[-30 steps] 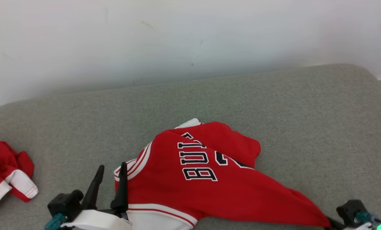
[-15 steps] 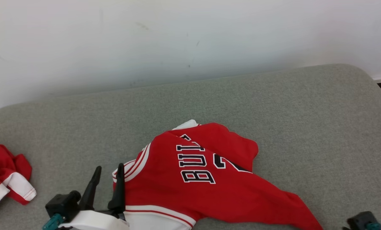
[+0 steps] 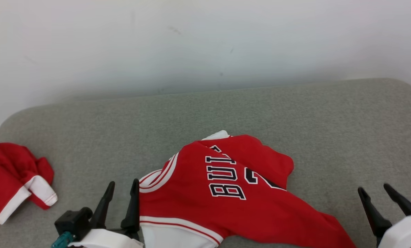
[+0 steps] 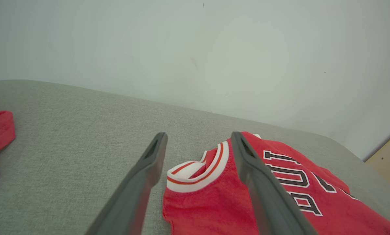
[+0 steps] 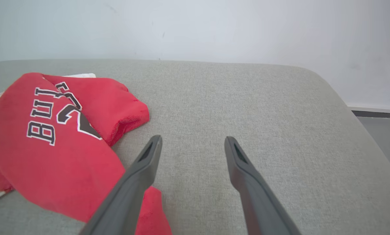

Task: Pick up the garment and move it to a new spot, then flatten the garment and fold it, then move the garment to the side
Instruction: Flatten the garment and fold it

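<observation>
Here the red jersey lies crumpled on the grey padded surface; left fingers by its striped trim and right fingers stand apart, gripping nothing

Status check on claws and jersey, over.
Both open, empty: left claw beside the collar trim, right claw off the trailing end. The red jersey rumpled on the grey cushion, not flattened. A second red garment far left, clear.
</observation>
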Robot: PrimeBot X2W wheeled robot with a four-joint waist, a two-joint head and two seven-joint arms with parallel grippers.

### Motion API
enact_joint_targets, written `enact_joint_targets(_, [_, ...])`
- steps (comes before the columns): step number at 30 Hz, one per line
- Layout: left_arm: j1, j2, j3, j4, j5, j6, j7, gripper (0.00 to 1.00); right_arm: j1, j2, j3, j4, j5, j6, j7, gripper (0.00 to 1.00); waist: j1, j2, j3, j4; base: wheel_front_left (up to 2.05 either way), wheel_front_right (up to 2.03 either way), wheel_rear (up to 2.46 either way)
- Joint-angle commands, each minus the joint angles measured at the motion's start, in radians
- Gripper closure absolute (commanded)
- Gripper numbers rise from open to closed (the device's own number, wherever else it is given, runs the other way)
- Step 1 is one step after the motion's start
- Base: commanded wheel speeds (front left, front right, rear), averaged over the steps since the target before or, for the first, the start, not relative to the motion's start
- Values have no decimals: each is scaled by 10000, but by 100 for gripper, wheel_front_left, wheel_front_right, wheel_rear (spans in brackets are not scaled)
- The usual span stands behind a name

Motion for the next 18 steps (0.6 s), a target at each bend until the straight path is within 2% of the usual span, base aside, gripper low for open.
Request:
enact_joint_targets(1, [-66, 25, -11, -31, 140, -11, 29, 0, -402, 80, 19, 263, 48, -19, -242, 0, 0, 0, 47, 170, 0, 0, 0])
enact_joint_targets(7, [-257, 38, -92, -31, 103, -43, 61, 0, -2128, 608, 198, 2043, 778, -19, -1084, 0, 0, 0, 329, 713, 0, 0, 0])
enact_joint_targets(15, [-570, -1, -200, 87, 48, -131, 45, 0, -4150, 278, 1385, 5038, 1957, -19, -929, 0, 0, 0, 783, 1501, 0, 0, 0])
enact_joint_targets(16, [-570, -1, -200, 87, 48, -131, 45, 0, -4150, 278, 1385, 5038, 1957, -19, -929, 0, 0, 0, 783, 1501, 0, 0, 0])
enact_joint_targets(17, [-655, -39, -258, 97, 66, -154, 38, 0, -4533, 192, 1731, 5710, 2194, -19, -865, 0, 0, 0, 895, 1718, 0, 0, 0])
enact_joint_targets(18, [-655, -39, -258, 97, 66, -154, 38, 0, -4533, 192, 1731, 5710, 2194, -19, -865, 0, 0, 0, 895, 1718, 0, 0, 0])
